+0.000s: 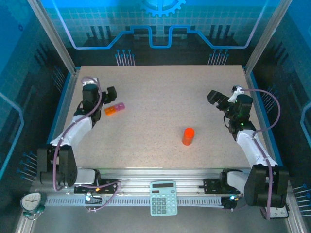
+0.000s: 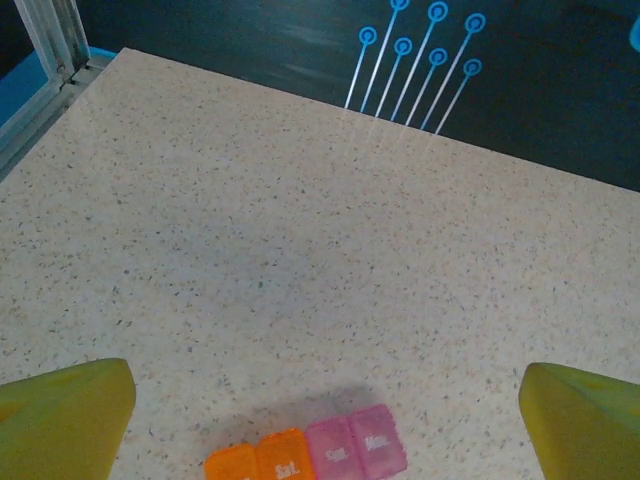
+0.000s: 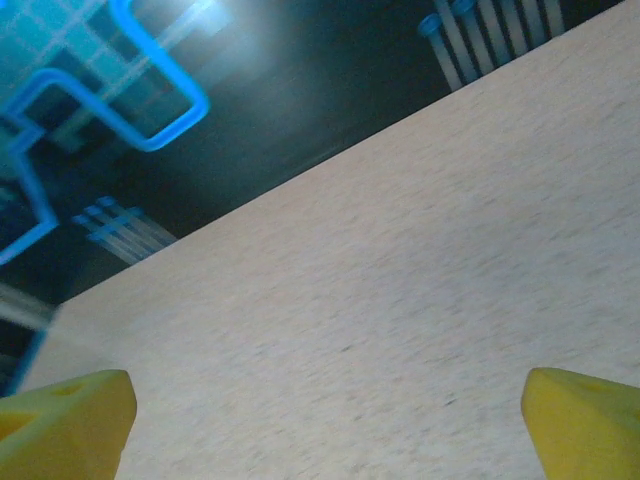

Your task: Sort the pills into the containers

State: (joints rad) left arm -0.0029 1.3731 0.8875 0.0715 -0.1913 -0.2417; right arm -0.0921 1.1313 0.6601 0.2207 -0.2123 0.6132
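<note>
Containers (image 2: 306, 455), lids (image 2: 378, 441) apparently shut

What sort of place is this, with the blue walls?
Likely a robotics test cell: a speckled beige table walled by blue circuit-patterned panels on aluminium posts, with a left robot arm and right robot arm bolted at its near edge.

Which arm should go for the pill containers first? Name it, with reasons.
Left. The open left claw hangs beside the containers, framed between its fingers in the wrist view; the right claw sits far across the table.
</note>
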